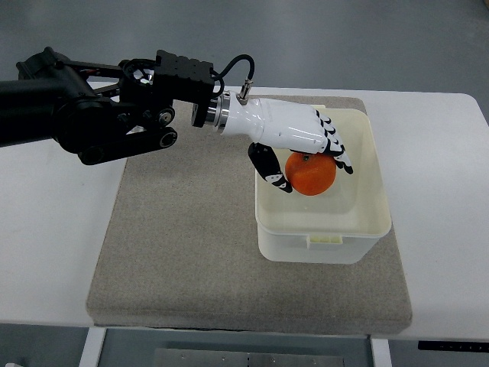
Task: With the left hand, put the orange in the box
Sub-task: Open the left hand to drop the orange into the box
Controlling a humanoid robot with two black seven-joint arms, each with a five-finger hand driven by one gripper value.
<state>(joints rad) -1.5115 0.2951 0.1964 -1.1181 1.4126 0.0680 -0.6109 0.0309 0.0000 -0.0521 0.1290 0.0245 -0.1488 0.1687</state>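
Right of centre, our white left hand [306,157] grips the round orange fruit [311,173] over the cream plastic box [325,237]; next we lower and let go.

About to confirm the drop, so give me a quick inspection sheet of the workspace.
Surface: white table with a grey mat on it.
Job's things: orange held over the open cream box, which sits on the mat's right part.
Clutter: nothing seen.
Grippers: left hand shut on the orange; right hand not in view.
Cables: black cable looping at the left wrist.
Surroundings: grey floor beyond the table.
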